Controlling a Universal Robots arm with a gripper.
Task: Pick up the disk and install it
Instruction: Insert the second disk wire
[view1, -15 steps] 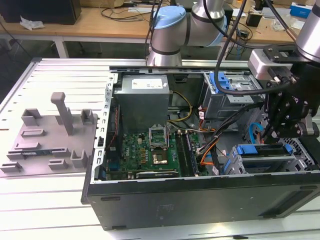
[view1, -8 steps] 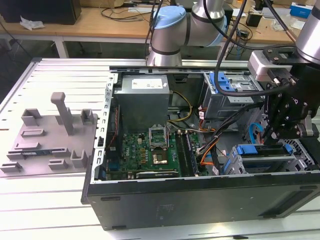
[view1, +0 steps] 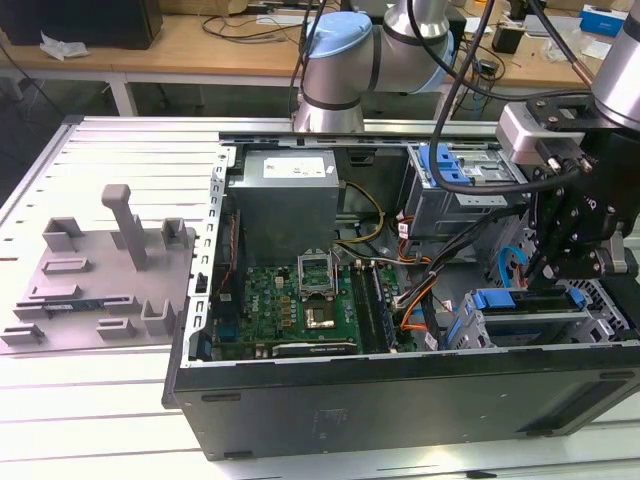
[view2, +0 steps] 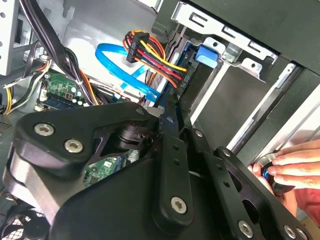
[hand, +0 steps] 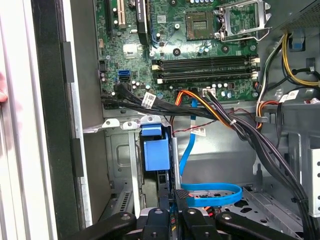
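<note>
The disk (view1: 530, 303) is standing on edge in the drive cage (view1: 600, 318) at the lower right of the exterior view, its long axis running across the frame along the slot; the gripper (view1: 548, 276) is hanging directly above it, fingers (hand: 186, 216) appearing to be clamping its thin upper edge in the first wrist view; motherboard (view1: 290, 305) is lying well apart toward the frame's centre.

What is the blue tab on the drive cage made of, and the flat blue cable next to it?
The blue tab looks like moulded plastic: solid colour, smooth, softly shiny, rounded edges. The flat blue cable seems to be flexible plastic-coated ribbon, since it curves in a loop without kinking. The drive cage looks like bare sheet metal, grey with punched holes.
</note>
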